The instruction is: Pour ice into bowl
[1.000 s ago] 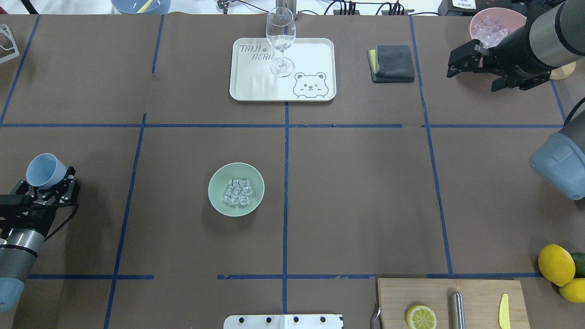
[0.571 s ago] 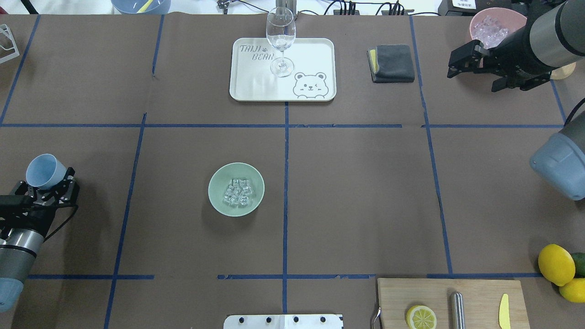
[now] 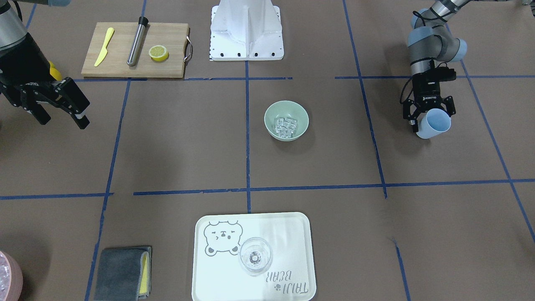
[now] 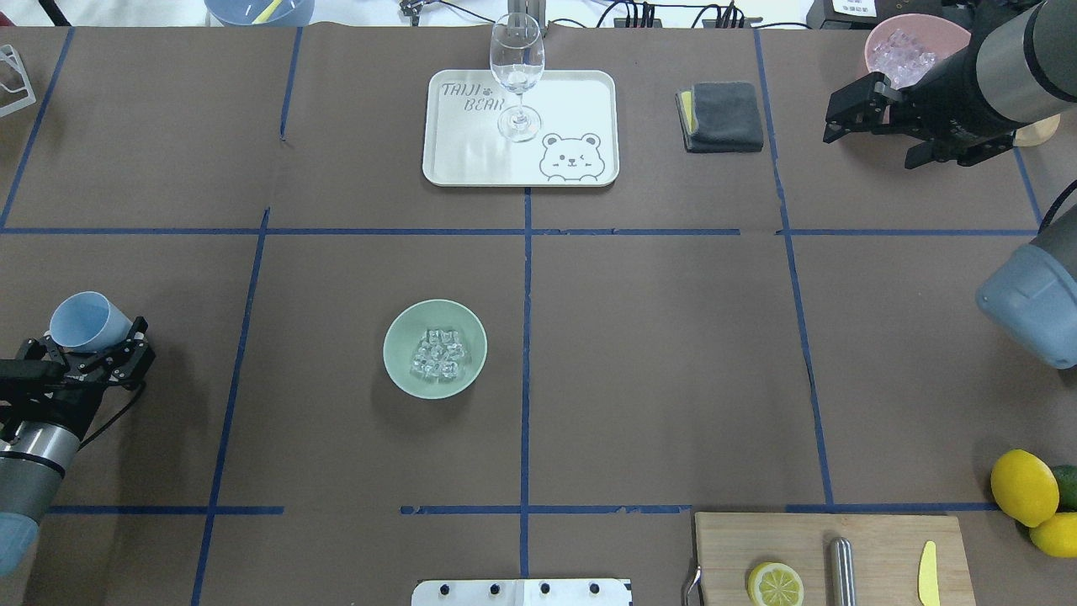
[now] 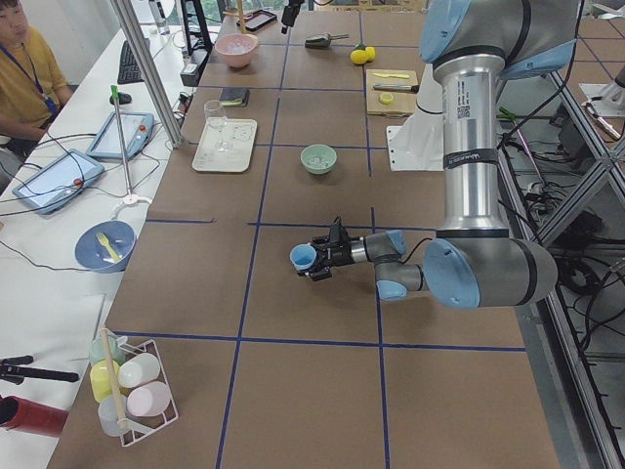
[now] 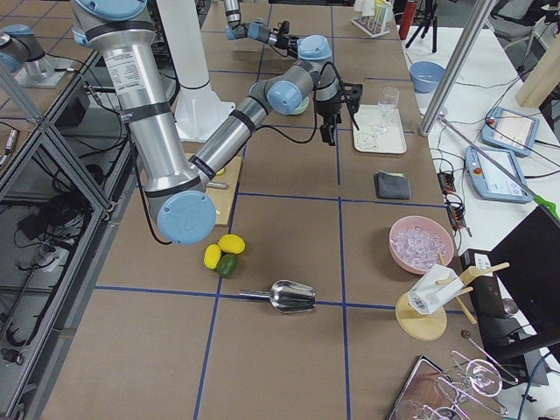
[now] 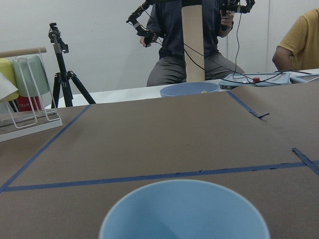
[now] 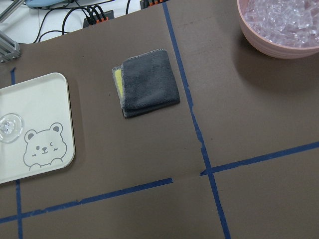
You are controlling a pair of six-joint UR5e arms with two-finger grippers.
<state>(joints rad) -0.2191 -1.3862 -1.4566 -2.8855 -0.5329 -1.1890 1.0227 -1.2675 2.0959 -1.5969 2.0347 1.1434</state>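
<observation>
The pale mint-green bowl (image 4: 395,358) stands left of the table's middle, but right of it in the front view (image 3: 271,115). Several clear ice cubes (image 4: 437,353) lie inside it (image 3: 285,125). My left gripper (image 4: 88,338) is open around a light blue cup (image 4: 84,322) at the table's left edge, well apart from the bowl. The cup (image 3: 434,123) is upright. The left wrist view shows its rim (image 7: 184,211) and no ice inside. My right gripper (image 4: 871,147) is open and empty at the far right, next to the pink container.
A white bear tray (image 4: 572,109) with a wine glass (image 4: 516,76) sits at the far middle. A grey cloth (image 4: 721,116) and a pink container of ice (image 4: 909,46) are far right. A cutting board (image 4: 875,547) with a lemon half, and whole lemons (image 4: 1024,486), are near right.
My left gripper and the blue cup have shifted slightly toward the robot's side. The bowl, the ice and the right arm have not visibly moved.
</observation>
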